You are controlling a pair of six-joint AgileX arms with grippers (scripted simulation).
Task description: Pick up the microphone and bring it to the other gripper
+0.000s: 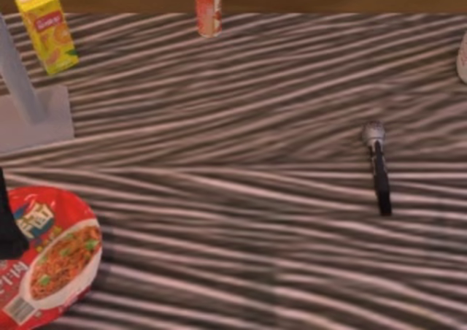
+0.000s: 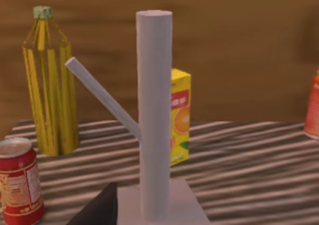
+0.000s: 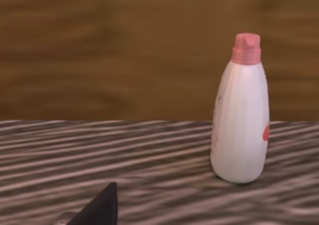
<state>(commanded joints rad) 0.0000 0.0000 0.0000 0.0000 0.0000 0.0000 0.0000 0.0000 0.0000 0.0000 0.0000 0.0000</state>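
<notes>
While both arms sit parked, the microphone [image 1: 378, 167] lies untouched on the striped bench [image 1: 233, 228].
It rests right of centre in the top view, silver head uppermost; I cannot tell either pincer's opening.

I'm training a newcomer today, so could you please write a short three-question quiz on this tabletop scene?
1. True or false: the microphone is held by a gripper.
2. Which lies at the table's left front? A) noodle bowl B) juice carton C) orange can
3. Fill in: the white bottle has a ___ cap.

Key: 1 false, it lies on the table; 2 A; 3 pink.
</notes>
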